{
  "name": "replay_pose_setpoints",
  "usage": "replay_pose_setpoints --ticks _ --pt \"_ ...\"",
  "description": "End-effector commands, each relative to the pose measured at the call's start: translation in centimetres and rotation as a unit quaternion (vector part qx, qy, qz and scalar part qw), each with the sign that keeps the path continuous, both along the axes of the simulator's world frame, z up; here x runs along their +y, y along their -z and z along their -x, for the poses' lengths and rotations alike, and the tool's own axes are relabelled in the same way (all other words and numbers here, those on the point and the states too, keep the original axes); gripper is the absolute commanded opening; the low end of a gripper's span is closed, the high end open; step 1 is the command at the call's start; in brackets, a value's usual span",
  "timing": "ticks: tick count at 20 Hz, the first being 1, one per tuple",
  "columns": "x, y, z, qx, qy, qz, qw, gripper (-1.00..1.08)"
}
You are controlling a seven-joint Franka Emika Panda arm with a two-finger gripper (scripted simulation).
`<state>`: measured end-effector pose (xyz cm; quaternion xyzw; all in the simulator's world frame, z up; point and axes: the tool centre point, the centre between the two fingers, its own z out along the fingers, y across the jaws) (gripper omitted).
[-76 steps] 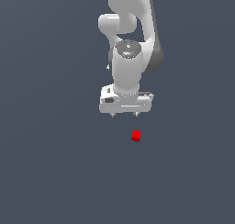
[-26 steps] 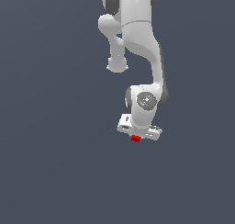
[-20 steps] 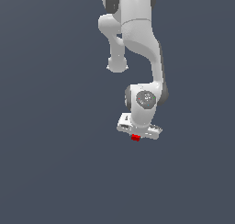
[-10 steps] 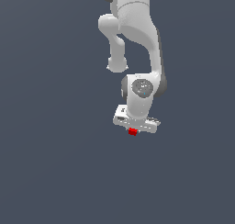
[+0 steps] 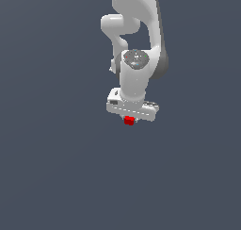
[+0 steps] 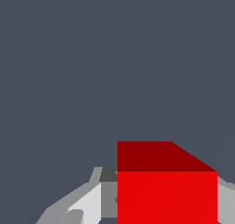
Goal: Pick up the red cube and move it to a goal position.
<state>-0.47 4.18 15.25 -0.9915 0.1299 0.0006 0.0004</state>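
The red cube (image 5: 129, 121) is a tiny bright-red block held just under the white hand of my arm in the exterior view. My gripper (image 5: 129, 122) is shut on it, with the fingers mostly hidden behind the hand and the cube. In the wrist view the red cube (image 6: 166, 191) fills the space between the two grey fingers (image 6: 87, 200), one on each side of it. The cube hangs above the plain dark grey floor (image 5: 56, 168), clear of it.
Nothing else stands on the dark grey floor. The white arm (image 5: 139, 31) rises above the hand toward the top of the exterior view.
The gripper came down over the cube, closed on it and has lifted it, drifting slightly toward the exterior view's left.
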Motion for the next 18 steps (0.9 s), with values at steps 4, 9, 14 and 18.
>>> replay_pose_setpoints --ticks 4,9,14,18 --pt "-2.4 -5.8 1.7 0.0 0.0 0.0 1.0 -1.0" --pt "-4.8 -11.4 3.3 0.0 0.0 0.0 1.0 -1.0" --pt "-7.1 -16.9 4.7 0.0 0.0 -0.001 1.0 -1.0" --pt "-8.7 -20.8 5.7 0.0 0.0 0.0 1.0 -1.0"
